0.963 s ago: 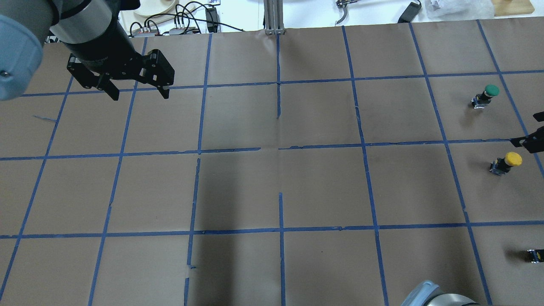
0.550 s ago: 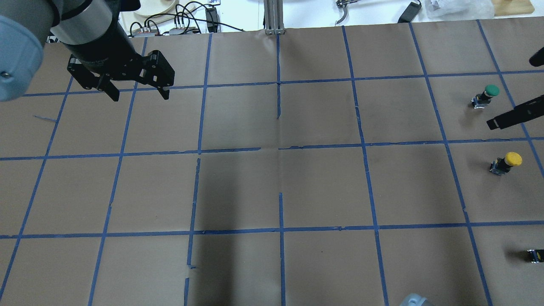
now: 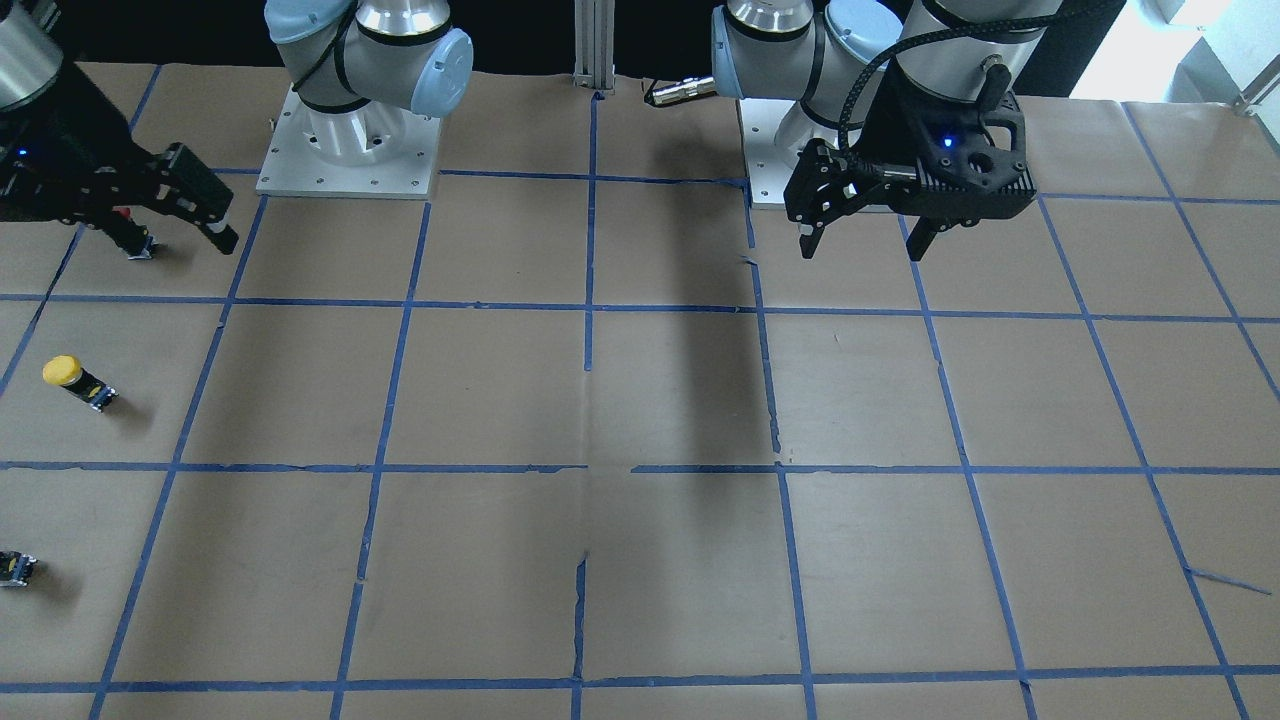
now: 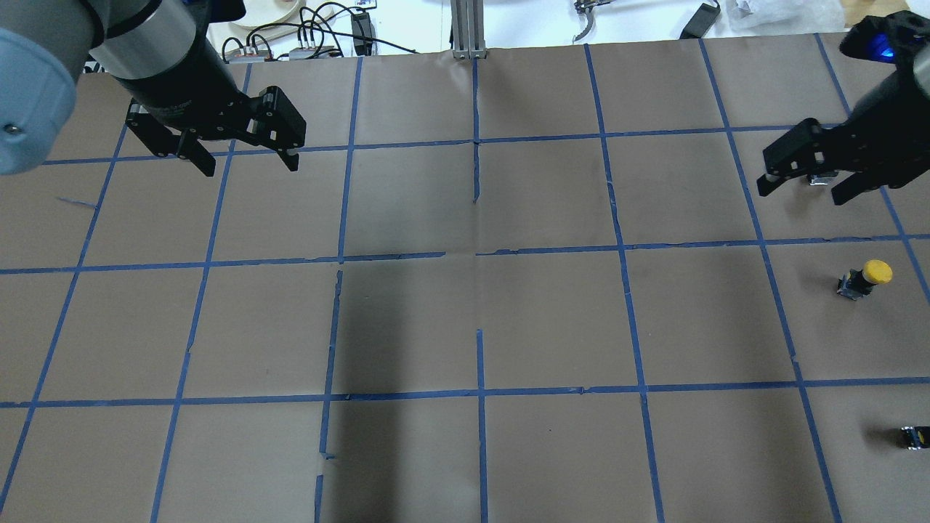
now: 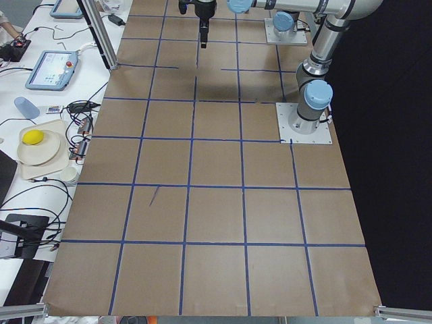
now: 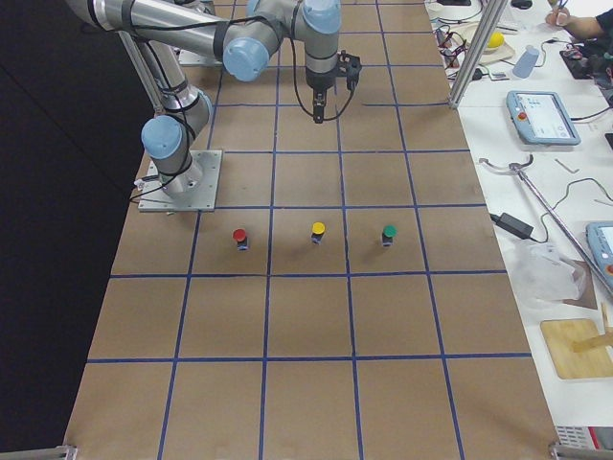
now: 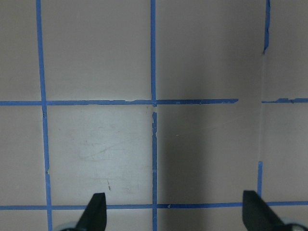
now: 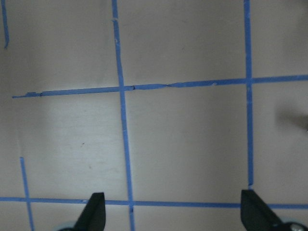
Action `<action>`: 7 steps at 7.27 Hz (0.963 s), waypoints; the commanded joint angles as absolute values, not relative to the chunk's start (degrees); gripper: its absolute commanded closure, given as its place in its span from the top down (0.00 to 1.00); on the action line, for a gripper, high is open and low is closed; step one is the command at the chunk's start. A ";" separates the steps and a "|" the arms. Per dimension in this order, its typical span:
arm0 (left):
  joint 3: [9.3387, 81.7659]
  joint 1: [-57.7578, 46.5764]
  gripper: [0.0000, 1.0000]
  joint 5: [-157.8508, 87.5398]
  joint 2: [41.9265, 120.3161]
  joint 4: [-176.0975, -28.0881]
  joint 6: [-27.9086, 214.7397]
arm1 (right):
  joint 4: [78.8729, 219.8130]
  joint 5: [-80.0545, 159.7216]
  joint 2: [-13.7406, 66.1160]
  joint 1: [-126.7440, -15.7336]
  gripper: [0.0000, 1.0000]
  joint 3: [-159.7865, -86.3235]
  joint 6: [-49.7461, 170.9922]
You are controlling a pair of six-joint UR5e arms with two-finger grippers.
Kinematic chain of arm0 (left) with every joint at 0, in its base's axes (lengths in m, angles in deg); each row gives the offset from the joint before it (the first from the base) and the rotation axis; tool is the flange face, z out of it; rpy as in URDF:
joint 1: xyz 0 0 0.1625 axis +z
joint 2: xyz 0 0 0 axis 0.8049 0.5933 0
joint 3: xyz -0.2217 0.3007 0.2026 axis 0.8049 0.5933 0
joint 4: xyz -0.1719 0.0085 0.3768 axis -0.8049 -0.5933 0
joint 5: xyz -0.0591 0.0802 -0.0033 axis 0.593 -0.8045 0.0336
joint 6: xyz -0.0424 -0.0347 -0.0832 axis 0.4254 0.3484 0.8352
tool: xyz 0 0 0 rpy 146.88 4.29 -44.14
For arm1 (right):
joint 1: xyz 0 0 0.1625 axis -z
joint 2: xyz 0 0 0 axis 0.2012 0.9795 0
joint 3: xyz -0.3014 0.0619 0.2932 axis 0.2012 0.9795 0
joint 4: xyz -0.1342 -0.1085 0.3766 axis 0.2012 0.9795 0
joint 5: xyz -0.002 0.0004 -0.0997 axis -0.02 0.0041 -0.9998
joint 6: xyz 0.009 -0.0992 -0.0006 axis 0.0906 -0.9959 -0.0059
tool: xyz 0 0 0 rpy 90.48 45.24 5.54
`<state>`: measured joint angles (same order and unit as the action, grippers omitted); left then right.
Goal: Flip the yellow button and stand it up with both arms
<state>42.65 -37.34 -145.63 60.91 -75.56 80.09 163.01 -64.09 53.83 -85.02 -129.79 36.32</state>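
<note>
Right hand swung in beyond yellow button, spread wide, empty, left hand likewise spread

You see a dull brown paper surface crossed by a grid of blue tape lines. Near its right edge lie a yellow-capped push-button with a black and grey body, a green-capped button and a red-capped button. The left claw and right claw are black, on silver-grey arms with light-blue joint caps.
</note>
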 commanded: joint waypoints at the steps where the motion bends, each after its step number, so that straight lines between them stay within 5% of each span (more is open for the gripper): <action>1: 42.56 -37.27 1.00 -145.63 60.91 -75.55 80.09 | 156.74 -71.56 54.55 -96.99 1.00 -125.18 53.22; 7: 42.56 -37.36 1.00 -145.63 60.82 -75.64 80.09 | 154.25 -74.51 54.47 -99.76 1.00 -124.10 58.27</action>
